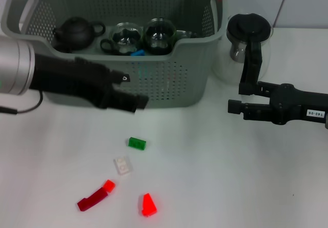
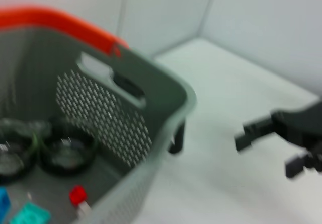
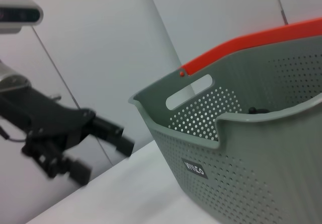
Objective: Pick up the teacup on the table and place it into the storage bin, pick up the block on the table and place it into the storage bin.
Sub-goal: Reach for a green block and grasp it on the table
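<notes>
The storage bin (image 1: 169, 79) fills the upper centre of the head view and already holds glass teacups (image 1: 125, 37). Five blocks remain lower centre: a green block (image 1: 137, 143), white, dark red and two bright red. You should treat each as light, rigid and smooth; grip the green block across its long flat sides. The left gripper (image 1: 134, 102) hovers at centre left, jaws fully open. The right gripper (image 1: 234, 106) is at centre right, jaws fully open.

A plain lab-style test space: a bare white table (image 1: 246, 177) set against blank white panelled walls (image 3: 100, 38).
</notes>
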Action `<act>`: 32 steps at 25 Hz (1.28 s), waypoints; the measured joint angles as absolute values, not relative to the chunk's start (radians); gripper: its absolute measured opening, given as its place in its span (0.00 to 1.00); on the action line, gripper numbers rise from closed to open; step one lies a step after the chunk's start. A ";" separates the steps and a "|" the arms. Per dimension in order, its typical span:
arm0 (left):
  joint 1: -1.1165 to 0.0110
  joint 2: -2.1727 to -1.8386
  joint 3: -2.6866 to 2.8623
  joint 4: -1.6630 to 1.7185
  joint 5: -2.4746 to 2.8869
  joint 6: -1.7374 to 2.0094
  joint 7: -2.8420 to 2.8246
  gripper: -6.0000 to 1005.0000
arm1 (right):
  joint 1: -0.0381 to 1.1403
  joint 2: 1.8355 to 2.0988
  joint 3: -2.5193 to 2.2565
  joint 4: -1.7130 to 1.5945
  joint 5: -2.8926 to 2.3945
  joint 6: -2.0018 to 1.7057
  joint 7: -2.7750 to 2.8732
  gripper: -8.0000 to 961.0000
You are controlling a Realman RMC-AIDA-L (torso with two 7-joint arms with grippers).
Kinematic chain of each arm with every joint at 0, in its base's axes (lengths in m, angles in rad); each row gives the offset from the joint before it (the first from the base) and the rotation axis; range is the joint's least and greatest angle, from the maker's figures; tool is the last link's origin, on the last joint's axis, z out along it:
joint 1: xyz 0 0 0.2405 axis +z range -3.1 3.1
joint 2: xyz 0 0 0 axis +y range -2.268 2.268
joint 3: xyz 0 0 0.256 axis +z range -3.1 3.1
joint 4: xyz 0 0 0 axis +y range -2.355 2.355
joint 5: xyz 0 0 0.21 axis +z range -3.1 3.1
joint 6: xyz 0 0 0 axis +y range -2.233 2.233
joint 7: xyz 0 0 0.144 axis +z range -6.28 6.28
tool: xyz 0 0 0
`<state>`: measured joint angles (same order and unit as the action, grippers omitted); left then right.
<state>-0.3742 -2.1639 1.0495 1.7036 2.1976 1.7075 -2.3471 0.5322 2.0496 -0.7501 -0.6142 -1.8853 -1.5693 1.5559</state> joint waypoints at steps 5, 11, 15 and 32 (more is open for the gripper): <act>-0.381 -2.167 1.061 1.709 2.253 1.777 -2.382 0.86 | 0.536 2.049 -0.750 -0.613 -1.887 -1.569 1.557 0.92; -0.383 -2.170 1.135 1.678 2.348 1.775 -2.448 0.86 | 0.537 2.049 -0.750 -0.614 -1.890 -1.570 1.570 0.92; -0.390 -2.171 1.194 1.639 2.408 1.718 -2.524 0.86 | 0.538 2.049 -0.750 -0.612 -1.891 -1.568 1.571 0.92; -0.420 -2.173 1.440 1.408 2.554 1.410 -2.753 0.86 | 0.528 2.053 -0.750 -0.610 -1.886 -1.548 1.595 0.92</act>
